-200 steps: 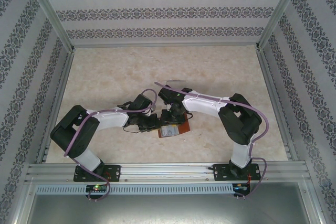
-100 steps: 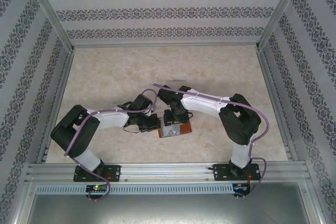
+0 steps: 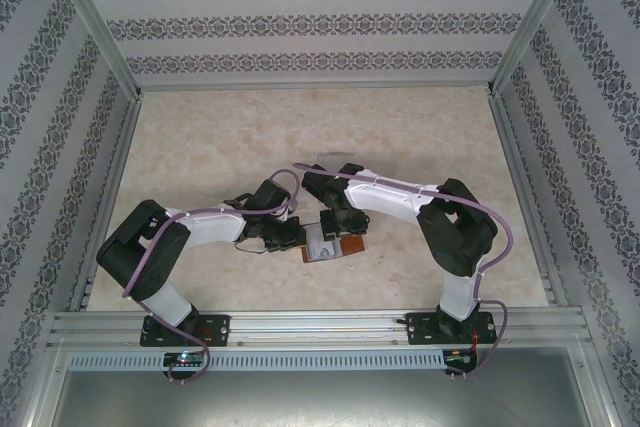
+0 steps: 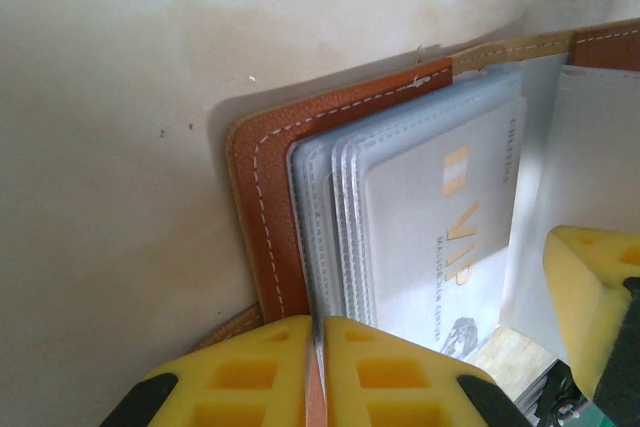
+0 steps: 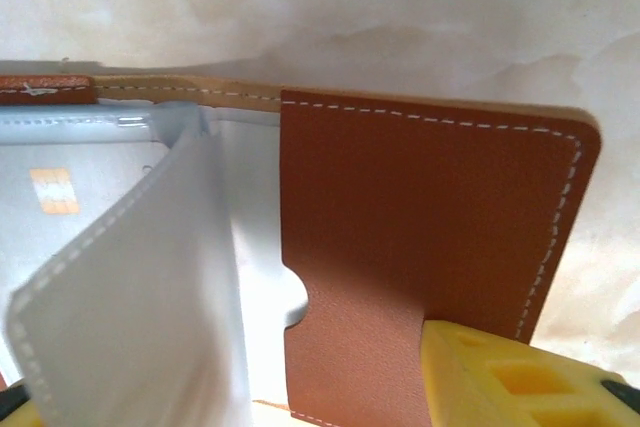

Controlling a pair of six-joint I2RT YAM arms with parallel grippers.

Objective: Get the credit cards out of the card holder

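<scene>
On the tabletop [image 3: 200,137] we see the card holder [image 3: 336,245] open.
Left tool [image 4: 320,347] clenches its edge; right tool [image 3: 333,229] seems released.

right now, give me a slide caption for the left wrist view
Left jaws pinch the edge of the open card holder, a VIP card showing through its clear sleeves

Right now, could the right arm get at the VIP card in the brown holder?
Probably yes: the card holder lies open, pinched by the left fingers, with the right fingers beside it. The VIP card sits inside a clear sleeve, though.
</scene>
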